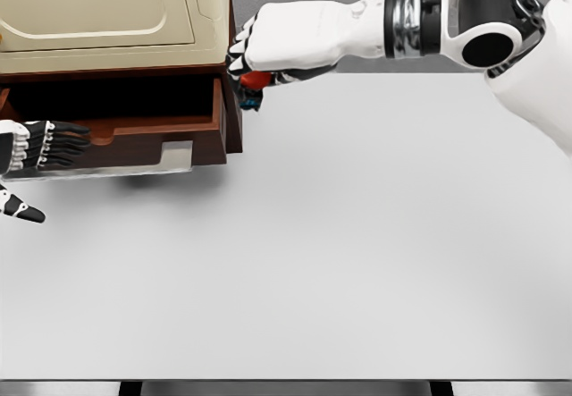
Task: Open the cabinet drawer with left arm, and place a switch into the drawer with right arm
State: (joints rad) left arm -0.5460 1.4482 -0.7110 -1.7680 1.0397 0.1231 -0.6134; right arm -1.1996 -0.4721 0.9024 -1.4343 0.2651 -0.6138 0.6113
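Bare simulated tabletop scene: white table (pixel 357 262), wooden cabinet (pixel 228 101).

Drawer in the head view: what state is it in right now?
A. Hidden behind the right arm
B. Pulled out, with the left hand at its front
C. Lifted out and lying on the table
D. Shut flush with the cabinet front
B. The drawer stands out from the cabinet with its dark inside showing, and the left hand is at its front edge.
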